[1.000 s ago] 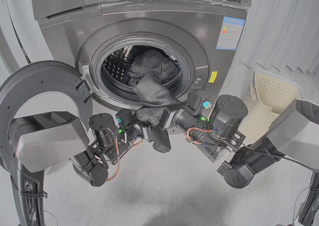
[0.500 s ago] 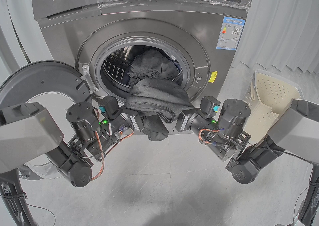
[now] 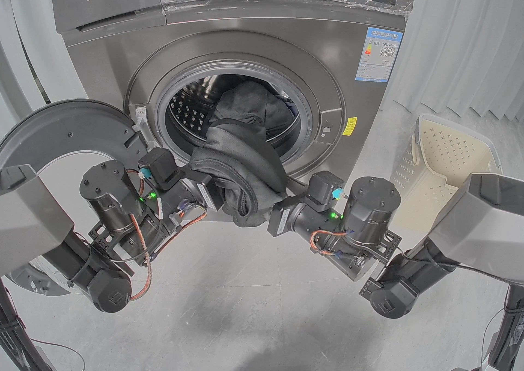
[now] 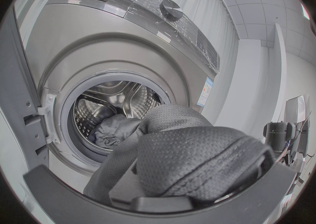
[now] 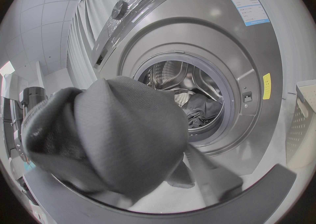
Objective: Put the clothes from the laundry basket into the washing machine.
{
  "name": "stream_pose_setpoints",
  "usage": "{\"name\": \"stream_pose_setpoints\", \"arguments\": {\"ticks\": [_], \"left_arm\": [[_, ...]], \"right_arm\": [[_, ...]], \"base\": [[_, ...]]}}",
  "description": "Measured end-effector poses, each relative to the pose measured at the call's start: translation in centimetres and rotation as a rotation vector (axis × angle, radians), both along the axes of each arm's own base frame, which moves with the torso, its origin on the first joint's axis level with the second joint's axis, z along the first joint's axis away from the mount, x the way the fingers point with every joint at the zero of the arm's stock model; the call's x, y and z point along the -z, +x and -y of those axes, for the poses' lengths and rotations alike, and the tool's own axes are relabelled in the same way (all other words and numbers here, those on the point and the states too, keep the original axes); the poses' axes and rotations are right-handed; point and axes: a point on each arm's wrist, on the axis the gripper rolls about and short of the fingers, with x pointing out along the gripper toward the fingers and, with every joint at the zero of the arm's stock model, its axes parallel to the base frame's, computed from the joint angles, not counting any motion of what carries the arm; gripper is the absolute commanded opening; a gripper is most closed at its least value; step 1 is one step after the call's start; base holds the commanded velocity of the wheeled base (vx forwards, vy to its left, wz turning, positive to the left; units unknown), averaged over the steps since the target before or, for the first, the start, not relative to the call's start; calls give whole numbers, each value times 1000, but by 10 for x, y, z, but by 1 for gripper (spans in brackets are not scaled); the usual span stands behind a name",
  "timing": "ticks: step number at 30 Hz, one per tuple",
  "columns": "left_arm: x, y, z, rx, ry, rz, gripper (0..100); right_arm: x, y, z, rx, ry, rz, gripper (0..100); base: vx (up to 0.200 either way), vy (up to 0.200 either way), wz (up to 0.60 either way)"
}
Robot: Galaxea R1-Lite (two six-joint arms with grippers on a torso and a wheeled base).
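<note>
A dark grey garment (image 3: 240, 165) hangs bunched in front of the washing machine's open drum (image 3: 183, 110). My left gripper (image 3: 218, 196) is shut on its left side just below the opening. My right gripper (image 3: 274, 213) is coming open at its lower right edge, slightly lower and farther from the opening. In the left wrist view the garment (image 4: 197, 158) covers the fingers; the right wrist view shows the same garment (image 5: 125, 135) in a bundle. More dark clothes (image 3: 254, 102) lie in the drum. The cream laundry basket (image 3: 453, 159) stands at the right; I see no clothes in it.
The round machine door (image 3: 60, 132) stands swung open at the left, close behind my left arm. Grey floor (image 3: 245, 290) lies open below the grippers. White curtains (image 3: 469, 34) hang behind the basket.
Half a second ago the garment was stretched wide between the grippers; now it is bunched. My left gripper has risen toward the opening, and my right gripper has shifted left and down.
</note>
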Motion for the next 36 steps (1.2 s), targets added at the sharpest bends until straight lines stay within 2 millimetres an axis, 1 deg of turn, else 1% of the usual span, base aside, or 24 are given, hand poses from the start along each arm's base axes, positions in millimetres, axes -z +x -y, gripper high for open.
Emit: {"name": "stream_pose_setpoints", "arguments": {"ticks": [4, 6, 12, 14, 16, 19, 23, 25, 30, 36], "left_arm": [[-3, -3, -3, -13, -5, 4, 0], [-4, -5, -5, -17, -5, 2, 0], [-7, -20, -14, -23, -7, -11, 0], [-7, -26, -18, -23, -4, -21, 0], [-5, -32, -21, -27, 8, -32, 0], [0, -40, -26, -34, 42, -44, 0], [8, -51, -34, -47, 107, -60, 0], [12, -56, -37, -56, 136, -67, 0], [17, -62, -42, -62, 179, -78, 0], [18, -63, -43, -60, 185, -80, 0]], "right_arm": [[5, -15, 8, -36, -52, -21, 100], [10, -29, 13, -70, -93, -42, 100], [24, -82, 35, -178, -218, -115, 100], [24, -96, 47, -200, -241, -130, 100], [21, -105, 58, -206, -247, -132, 100], [13, -108, 76, -182, -238, -119, 100], [6, -103, 96, -123, -222, -107, 100], [3, -101, 102, -98, -216, -103, 100], [0, -97, 110, -66, -204, -97, 100], [0, -96, 111, -64, -203, -99, 100]], "base": [[0, 0, 0], [0, 0, 0], [0, 0, 0], [0, 0, 0], [0, 0, 0], [0, 0, 0], [0, 0, 0], [0, 0, 0], [0, 0, 0], [200, 0, 0]]}}
